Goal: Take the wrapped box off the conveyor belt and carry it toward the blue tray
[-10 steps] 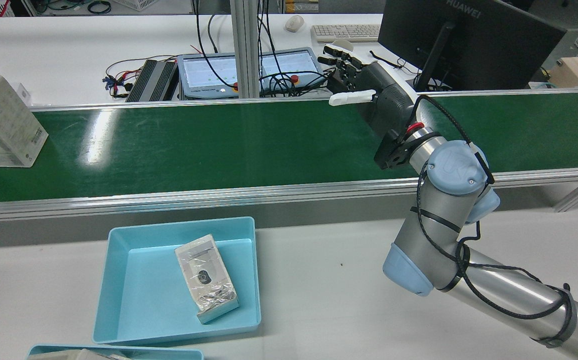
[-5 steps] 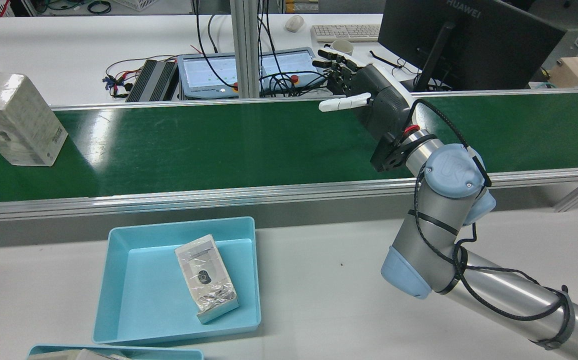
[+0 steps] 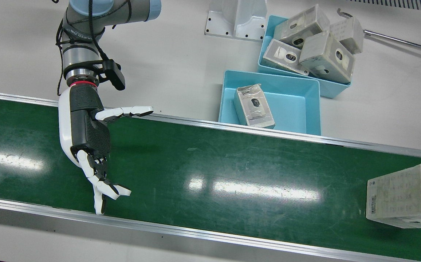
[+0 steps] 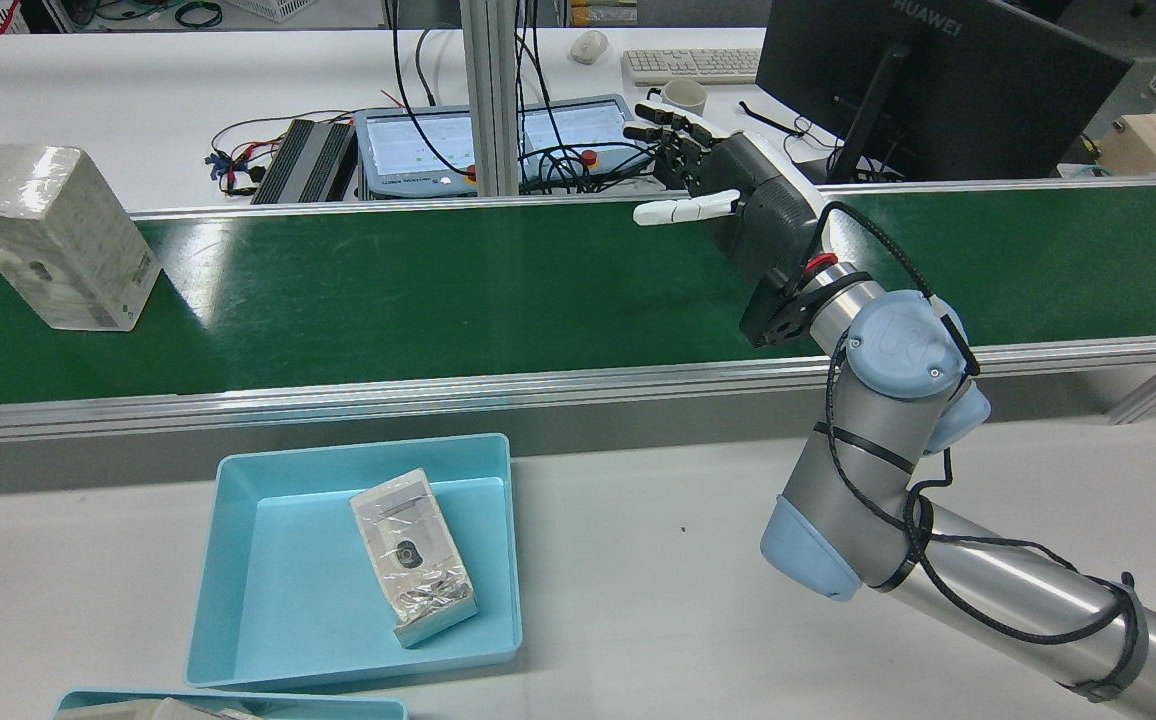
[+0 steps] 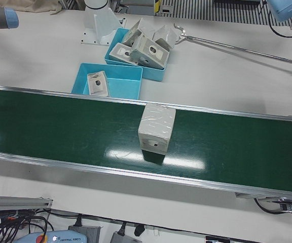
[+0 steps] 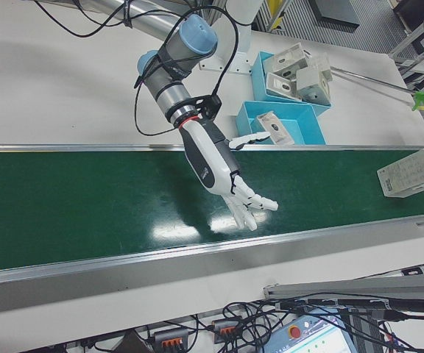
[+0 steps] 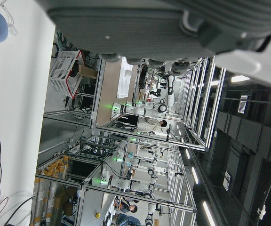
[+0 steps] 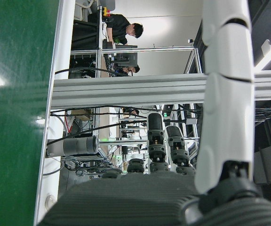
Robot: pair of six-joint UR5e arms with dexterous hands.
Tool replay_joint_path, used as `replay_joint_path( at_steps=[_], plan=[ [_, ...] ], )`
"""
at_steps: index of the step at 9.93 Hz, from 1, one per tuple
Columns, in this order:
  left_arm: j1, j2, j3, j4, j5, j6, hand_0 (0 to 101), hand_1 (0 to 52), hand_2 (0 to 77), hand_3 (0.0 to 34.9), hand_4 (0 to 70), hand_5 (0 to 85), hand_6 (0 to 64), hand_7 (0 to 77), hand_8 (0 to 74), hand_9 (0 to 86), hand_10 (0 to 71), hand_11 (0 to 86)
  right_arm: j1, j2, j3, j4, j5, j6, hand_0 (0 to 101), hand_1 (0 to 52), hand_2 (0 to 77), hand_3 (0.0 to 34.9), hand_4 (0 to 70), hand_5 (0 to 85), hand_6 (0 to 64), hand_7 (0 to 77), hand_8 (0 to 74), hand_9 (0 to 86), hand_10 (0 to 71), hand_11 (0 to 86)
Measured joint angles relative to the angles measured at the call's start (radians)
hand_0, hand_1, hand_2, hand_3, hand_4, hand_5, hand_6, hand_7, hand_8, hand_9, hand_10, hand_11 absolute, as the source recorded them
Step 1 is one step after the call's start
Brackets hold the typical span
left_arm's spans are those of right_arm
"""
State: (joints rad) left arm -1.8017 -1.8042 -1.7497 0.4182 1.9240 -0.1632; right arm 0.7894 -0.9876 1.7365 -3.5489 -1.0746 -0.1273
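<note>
In the rear view, the wrapped box (image 4: 56, 235) stands upright at the far left of the green conveyor belt (image 4: 438, 290), well apart from any robot hand. Nearer, on the white bench (image 4: 638, 580), the blue tray (image 4: 238, 600) already holds one wrapped packet (image 4: 413, 558). To the right, the right robot hand (image 4: 728, 195) hovers over the belt's far edge, empty, fingers spread apart, palm facing left, seemingly posed to meet the box. The left robot hand is open and empty.

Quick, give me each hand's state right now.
Right hand: open over the belt, holding nothing.
Left hand: open, holding nothing.
</note>
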Motion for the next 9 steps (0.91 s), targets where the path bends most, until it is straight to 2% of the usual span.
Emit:
replay_joint_path(
  at_steps=[5, 6, 9],
  plan=[
    [0.0, 0.0, 0.0, 0.0, 0.0, 0.0, 0, 0.0, 0.5, 0.0, 0.0, 0.5, 0.5, 0.5, 0.5, 0.5, 0.5, 0.5, -0.007, 0.008, -0.001, -0.004, 0.005, 0.0, 48, 14.2, 8.7, 0.1, 10.9, 14.7, 8.2, 24.0, 1.6, 3.8, 0.0, 1.1],
    [0.0, 0.0, 0.0, 0.0, 0.0, 0.0, 0, 0.0, 0.5, 0.0, 0.0, 1.1, 0.5, 0.5, 0.5, 0.5, 0.5, 0.5, -0.008, 0.009, -0.001, -0.004, 0.006, 0.0, 48, 12.5, 7.6, 0.2, 10.4, 15.3, 8.2, 24.0, 1.6, 3.8, 0.0, 1.1],
    [0.0, 0.0, 0.0, 0.0, 0.0, 0.0, 0, 0.0, 1.1, 0.0, 0.0, 0.5, 0.5, 0.5, 0.5, 0.5, 0.0, 0.5, -0.01, 0.015, -0.009, -0.004, 0.009, -0.001, 48, 13.1, 8.2, 0.1, 11.5, 15.3, 8.2, 24.0, 2.2, 3.8, 0.0, 1.1]
  ],
)
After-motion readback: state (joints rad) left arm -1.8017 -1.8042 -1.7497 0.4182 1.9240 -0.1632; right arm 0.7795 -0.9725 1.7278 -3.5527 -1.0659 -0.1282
